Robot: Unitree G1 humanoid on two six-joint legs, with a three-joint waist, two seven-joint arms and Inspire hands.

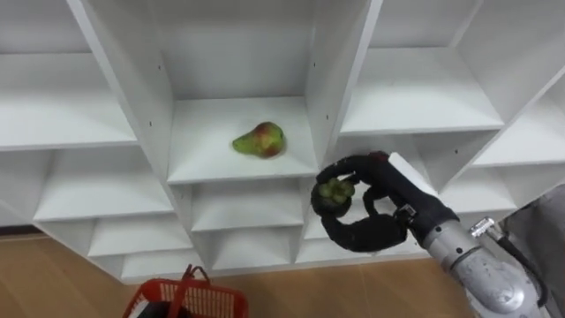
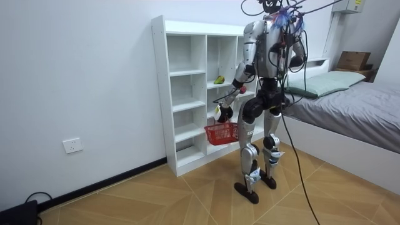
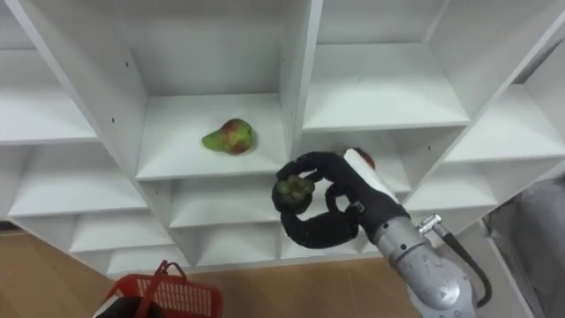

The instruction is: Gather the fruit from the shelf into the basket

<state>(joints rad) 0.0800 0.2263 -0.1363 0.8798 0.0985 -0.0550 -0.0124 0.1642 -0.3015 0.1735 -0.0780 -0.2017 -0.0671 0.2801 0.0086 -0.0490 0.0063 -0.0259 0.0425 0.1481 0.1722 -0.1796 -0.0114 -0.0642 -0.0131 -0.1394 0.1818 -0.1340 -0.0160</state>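
A green pear with a red blush [image 1: 260,140] lies on its side on the middle compartment's shelf of the white closet [image 1: 238,168]. My right hand [image 1: 371,225] hangs in front of the shelf edge, below and to the right of the pear. It is shut on a small round dark fruit with a green leafy cap that sits between thumb and curled fingers. A red wire basket [image 1: 185,302] hangs low at the left with one handle standing up. In the room view I stand upright facing the closet, the left hand just above the basket [image 2: 220,133].
The closet has several open white compartments, bare apart from the pear's and one with a red fruit. Wooden floor lies below. In the room view a bed [image 2: 356,119] stands behind me at the right and a white wall with a socket [image 2: 73,145] at the left.
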